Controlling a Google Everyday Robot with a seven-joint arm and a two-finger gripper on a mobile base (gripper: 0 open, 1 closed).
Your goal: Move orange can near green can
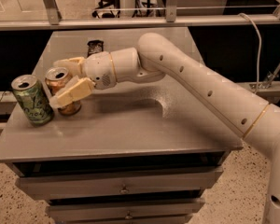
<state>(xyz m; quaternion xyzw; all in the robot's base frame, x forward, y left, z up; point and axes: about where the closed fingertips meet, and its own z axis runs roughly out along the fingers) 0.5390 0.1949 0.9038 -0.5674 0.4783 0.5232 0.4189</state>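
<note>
The orange can (pixel 61 91) stands upright near the left edge of the grey table (pixel 130 129), its base at or just above the tabletop. My gripper (pixel 56 84) is open around the orange can, with one finger (pixel 72 93) in front of it and the other (pixel 69 64) behind it. The green can (pixel 31 100) stands upright just to the left of the orange can, with a small gap between them. My arm reaches in from the right.
A small black snack wrapper (pixel 94 46) lies at the back of the table. The table's left edge is close to the green can. Drawers (pixel 123 189) sit under the tabletop. A railing (pixel 144 22) and a cable (pixel 257 41) run behind.
</note>
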